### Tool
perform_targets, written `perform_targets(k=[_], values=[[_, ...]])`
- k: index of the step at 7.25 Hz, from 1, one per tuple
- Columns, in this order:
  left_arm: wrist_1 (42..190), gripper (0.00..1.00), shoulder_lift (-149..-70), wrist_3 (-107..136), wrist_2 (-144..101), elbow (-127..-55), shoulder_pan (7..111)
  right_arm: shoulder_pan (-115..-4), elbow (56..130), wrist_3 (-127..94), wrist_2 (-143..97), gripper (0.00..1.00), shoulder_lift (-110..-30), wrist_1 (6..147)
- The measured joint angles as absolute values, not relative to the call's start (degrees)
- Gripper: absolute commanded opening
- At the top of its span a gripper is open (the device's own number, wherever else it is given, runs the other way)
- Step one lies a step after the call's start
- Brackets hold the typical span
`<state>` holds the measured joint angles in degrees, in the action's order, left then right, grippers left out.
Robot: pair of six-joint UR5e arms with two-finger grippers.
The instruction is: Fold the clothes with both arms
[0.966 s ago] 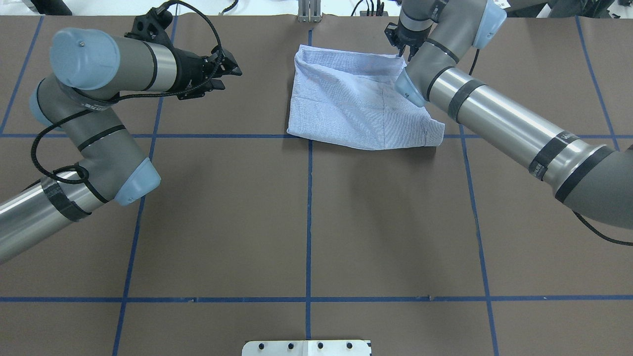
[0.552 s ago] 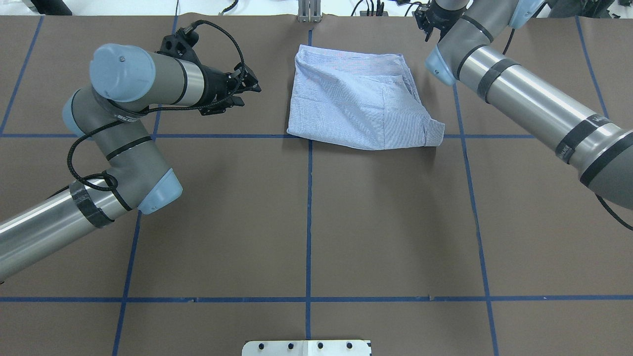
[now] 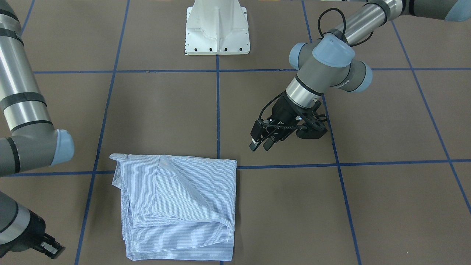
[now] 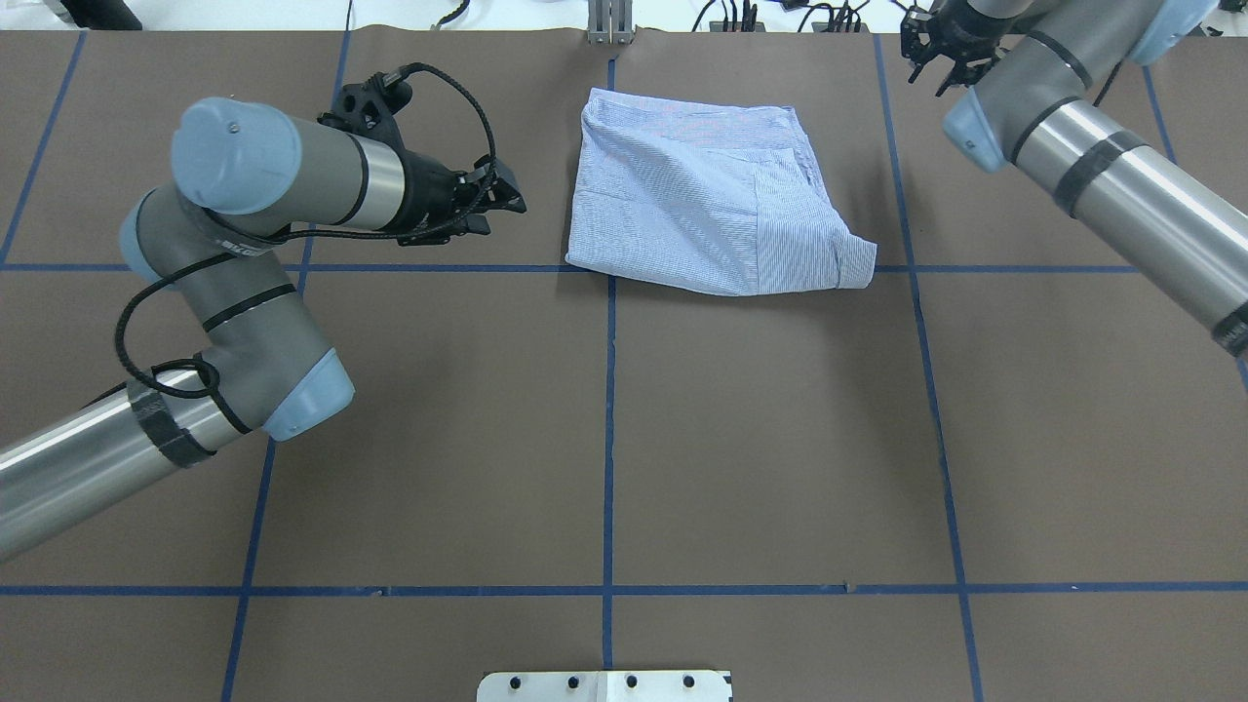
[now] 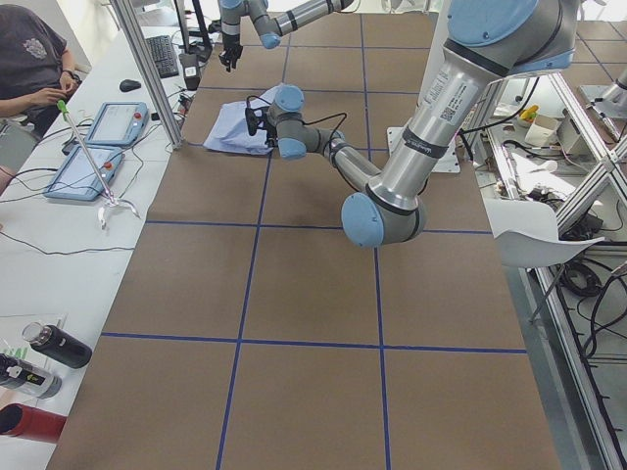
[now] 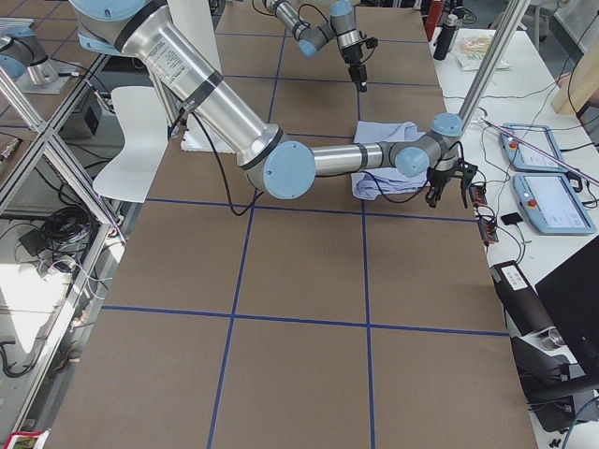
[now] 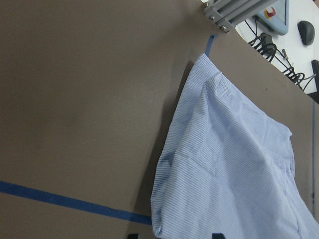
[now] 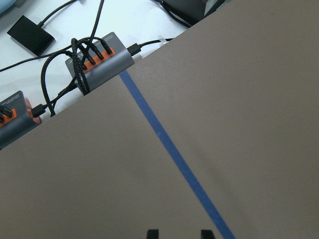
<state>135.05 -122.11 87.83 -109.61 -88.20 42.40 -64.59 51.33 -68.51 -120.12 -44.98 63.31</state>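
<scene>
Both grippers are open and empty; the folded shirt (image 4: pixel 702 200) lies flat just ahead of the left gripper (image 4: pixel 507 203), its nearest edge crosswise to the fingers, while the right gripper (image 4: pixel 934 70) hangs farther off past the opposite edge.

Soft matt pale-blue striped cloth shirt (image 4: pixel 702 200), creased, matt brown worktop (image 4: pixel 780 439), perhaps paper, shiny smooth silver metal arm tube (image 4: pixel 68 463), matt black left hand (image 3: pixel 259 146)
</scene>
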Motion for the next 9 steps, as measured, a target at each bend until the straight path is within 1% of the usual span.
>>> perform_targets(k=[1, 2, 3, 5, 6, 7, 9], values=[[133.97, 0.62, -118.99, 80.11, -112.02, -90.97, 43.93, -66.46, 55.18, -63.53, -122.05, 0.66, -49.08, 63.70], [130.66, 0.64, -116.21, 70.67, -114.70, -93.59, 46.69, -68.53, 58.53, -57.99, -124.19, 1.00, -52.90, 64.90], [126.14, 0.80, -113.45, 60.68, -116.39, -96.50, 49.72, -70.81, 61.99, -51.82, -126.39, 1.00, -56.49, 67.02], [116.69, 0.84, -106.76, 38.99, -119.54, -103.41, 57.09, -76.23, 68.98, -39.10, -130.38, 1.00, -64.75, 70.94], [113.68, 0.99, -103.58, 29.61, -122.19, -105.17, 61.66, -79.41, 71.13, -32.01, -132.12, 1.00, -68.82, 71.52], [111.21, 0.99, -100.75, 21.87, -125.18, -105.80, 66.58, -82.62, 73.47, -24.45, -133.72, 1.00, -73.45, 71.72], [106.92, 0.99, -96.15, 10.93, -131.38, -105.09, 76.33, -86.77, 81.83, -14.02, -134.75, 1.00, -84.94, 71.78]])
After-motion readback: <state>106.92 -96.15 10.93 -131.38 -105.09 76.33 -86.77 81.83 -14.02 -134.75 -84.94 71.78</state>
